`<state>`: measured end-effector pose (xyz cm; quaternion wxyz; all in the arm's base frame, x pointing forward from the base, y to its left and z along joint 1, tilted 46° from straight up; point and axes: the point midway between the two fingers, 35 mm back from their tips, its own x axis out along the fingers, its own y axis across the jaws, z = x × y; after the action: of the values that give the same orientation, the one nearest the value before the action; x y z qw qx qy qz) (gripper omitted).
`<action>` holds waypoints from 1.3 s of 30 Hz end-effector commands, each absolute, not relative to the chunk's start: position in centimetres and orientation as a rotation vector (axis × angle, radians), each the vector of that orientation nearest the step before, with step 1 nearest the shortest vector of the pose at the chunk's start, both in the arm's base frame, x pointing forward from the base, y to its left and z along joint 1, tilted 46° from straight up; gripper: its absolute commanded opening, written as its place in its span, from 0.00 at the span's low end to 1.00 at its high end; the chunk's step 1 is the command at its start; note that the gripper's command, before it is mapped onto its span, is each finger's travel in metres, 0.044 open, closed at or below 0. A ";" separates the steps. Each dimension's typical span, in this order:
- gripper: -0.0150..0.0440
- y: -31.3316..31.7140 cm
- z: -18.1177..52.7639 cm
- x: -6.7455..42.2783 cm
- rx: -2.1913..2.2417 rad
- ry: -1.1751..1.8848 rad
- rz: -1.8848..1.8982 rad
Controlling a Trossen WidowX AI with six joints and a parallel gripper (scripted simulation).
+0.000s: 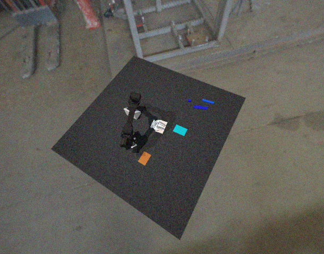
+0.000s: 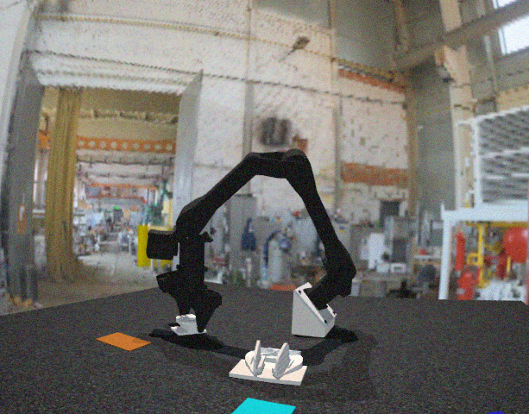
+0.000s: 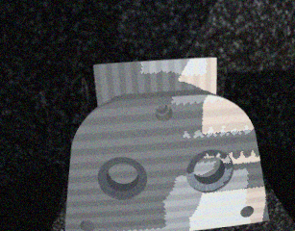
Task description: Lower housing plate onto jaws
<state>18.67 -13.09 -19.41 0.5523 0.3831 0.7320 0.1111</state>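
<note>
The housing plate (image 2: 185, 318) (image 3: 137, 144) is pale, with two large round holes and a rounded edge. It sits raised over a flat white stand (image 3: 118, 82), well away from the jaw assembly. My gripper (image 2: 192, 317) (image 1: 133, 144) is open, low over the plate, with nothing held; the arm hides most of the plate in the top view. The white base (image 2: 241, 371) (image 1: 163, 130) lies flat on the mat. Two pale jaws (image 2: 258, 356) (image 2: 281, 360) stand up at its front; their pins are too small to make out.
An orange rectangle (image 1: 144, 158) (image 2: 122, 341) lies near the gripper. A cyan rectangle (image 1: 180, 129) (image 2: 265, 407) lies beside the white base. Two blue bars (image 1: 200, 107) (image 1: 207, 101) and a small blue piece (image 1: 189, 100) lie farther off. The arm's white wedge mount (image 2: 306, 321) stands behind the base.
</note>
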 end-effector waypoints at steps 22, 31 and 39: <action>1.00 -12.9 -19.5 18.6 0.916 1.731 0.262; 1.00 -12.9 -19.5 18.6 0.916 1.731 0.262; 0.91 -13.1 -19.4 18.7 0.906 1.731 0.263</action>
<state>18.67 -13.08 -19.42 0.5522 0.3832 0.7320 0.1112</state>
